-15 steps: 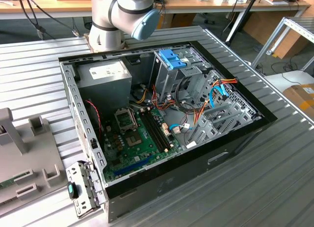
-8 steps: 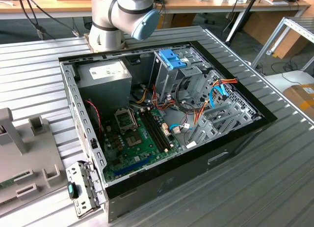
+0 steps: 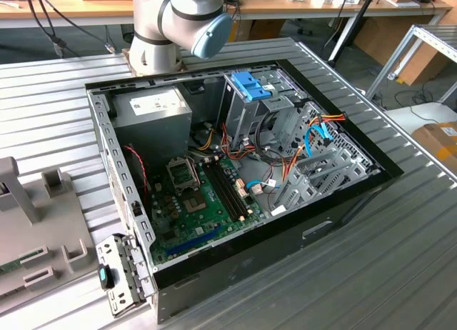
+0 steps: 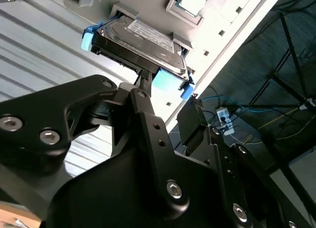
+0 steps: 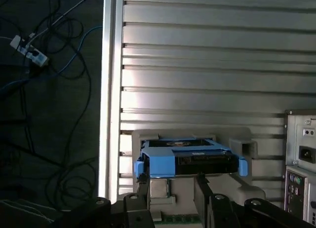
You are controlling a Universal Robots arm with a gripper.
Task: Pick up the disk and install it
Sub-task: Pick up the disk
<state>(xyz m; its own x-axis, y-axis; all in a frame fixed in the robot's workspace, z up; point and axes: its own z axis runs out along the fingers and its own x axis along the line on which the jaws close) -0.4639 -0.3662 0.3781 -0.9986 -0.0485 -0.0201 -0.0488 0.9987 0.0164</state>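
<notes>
Blue-railed disk (image 5: 190, 159): standing upright in a grey holder (image 5: 224, 134) on the ribbed metal table (image 5: 207, 65) — not yet lifted.
Gripper (image 5: 172, 186): jaws apart, gripping nothing, its 2 fingers reaching up to the disk's near end in the first wrist view.
Computer case (image 3: 235, 166): lid off, circuit board exposed — exterior view.

arm (image 3: 178, 23): cut off by the exterior view's top edge; its upper links are out of sight.
disk (image 5: 190, 156): in the first wrist view the gripper (image 5: 171, 181) covers part of its front edge, and its blue front hides the rear end.
holder (image 3: 43, 230): cut by the exterior view's left edge.
case (image 5: 301, 164): rear panel cut by the first wrist view's edge.
floor cables (image 5: 54, 90): too dark to trace.
</notes>
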